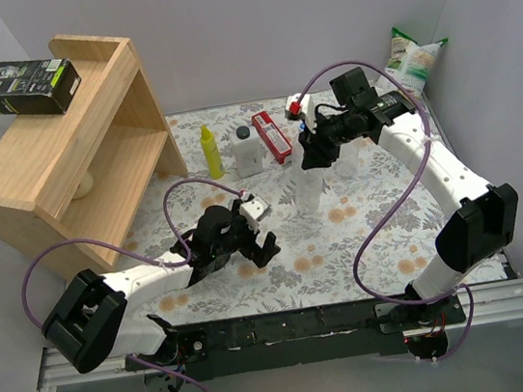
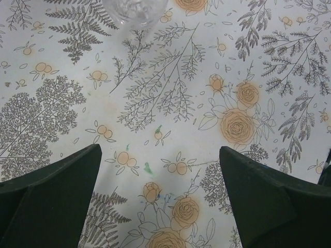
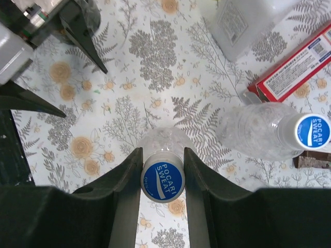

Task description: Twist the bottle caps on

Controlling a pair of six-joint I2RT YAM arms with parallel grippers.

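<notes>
The right gripper [image 3: 163, 151] is closed on a blue cap [image 3: 163, 181], with one finger touching each side of it. The cap sits on the neck of a clear bottle [image 3: 155, 138], which stands upright on the bench [image 1: 365, 240], at about 1 o'clock from the middle in the top view. In the right wrist view only the shoulder of this bottle shows; the rest is hidden under the cap and the fingers. At 3 o'clock from it stands a second bottle [image 3: 258, 132] with a second cap [image 3: 313, 130] on it; I cannot tell if that one is tight. Near it, a red box [image 3: 297, 67] is cut off by the picture edge, and a white bottle [image 3: 243, 20] shows only in part at 1 o'clock. The left gripper [image 2: 160, 150] is wide open and holds nothing. It hangs low over the flowered cloth [image 2: 155, 93], at about 8 o'clock from the held bottle in the top view. In the left wrist view, a round clear base [image 2: 135, 10] is cut off at 12 o'clock.
</notes>
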